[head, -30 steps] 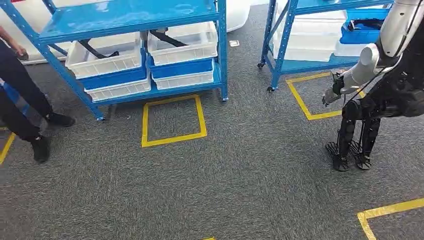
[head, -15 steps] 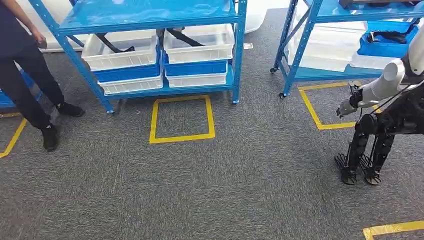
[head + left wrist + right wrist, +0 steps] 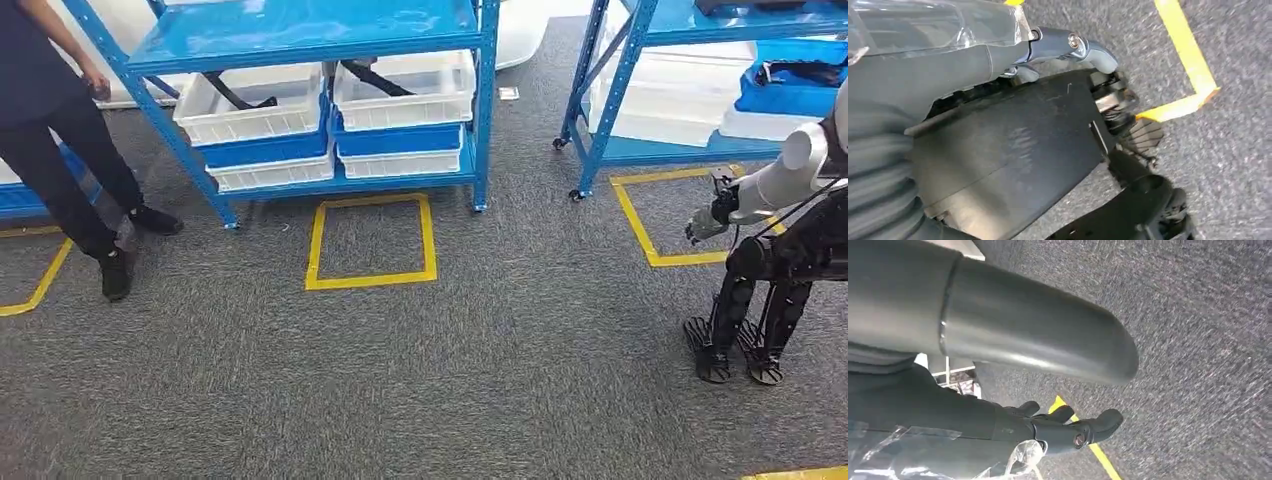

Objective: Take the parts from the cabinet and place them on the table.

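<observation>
The left hand (image 3: pixel 1068 47) is dark grey with a silver screw at its knuckle, a grey ribbed cover and clear plastic wrap behind it; the right hand (image 3: pixel 1068 427) has matching dark fingers and crinkled wrap.

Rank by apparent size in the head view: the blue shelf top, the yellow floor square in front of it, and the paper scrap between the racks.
1. blue shelf top, largest.
2. yellow floor square.
3. paper scrap, smallest by far.

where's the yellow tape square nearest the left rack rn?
Head view, centre-left: the yellow tape square lies on the grey carpet just in front of the blue rack, below its stacked white and blue bins.
</observation>
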You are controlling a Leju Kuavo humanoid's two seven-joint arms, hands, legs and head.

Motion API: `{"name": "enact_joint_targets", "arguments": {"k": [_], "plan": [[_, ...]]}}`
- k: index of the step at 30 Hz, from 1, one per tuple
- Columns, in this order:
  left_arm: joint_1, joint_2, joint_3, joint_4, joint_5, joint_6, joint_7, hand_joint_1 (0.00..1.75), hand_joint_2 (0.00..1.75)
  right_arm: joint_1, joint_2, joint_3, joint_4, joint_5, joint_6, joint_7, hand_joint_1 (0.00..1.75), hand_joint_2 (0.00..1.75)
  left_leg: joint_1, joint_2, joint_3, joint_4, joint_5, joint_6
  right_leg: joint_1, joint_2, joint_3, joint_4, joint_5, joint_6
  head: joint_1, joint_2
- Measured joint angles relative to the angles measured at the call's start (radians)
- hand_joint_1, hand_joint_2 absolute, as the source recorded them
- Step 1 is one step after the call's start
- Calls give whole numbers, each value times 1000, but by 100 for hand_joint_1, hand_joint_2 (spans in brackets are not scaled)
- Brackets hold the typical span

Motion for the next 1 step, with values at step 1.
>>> {"name": "enact_joint_targets", "arguments": {"k": [1], "plan": [[-4, 0, -1, 0, -1, -1, -3, 0, 175, 0, 1, 0, 2, 0, 2, 0, 0, 175, 0, 1, -32, 69, -23, -2, 0, -3, 0, 0, -1, -1, 0, 0]]}}
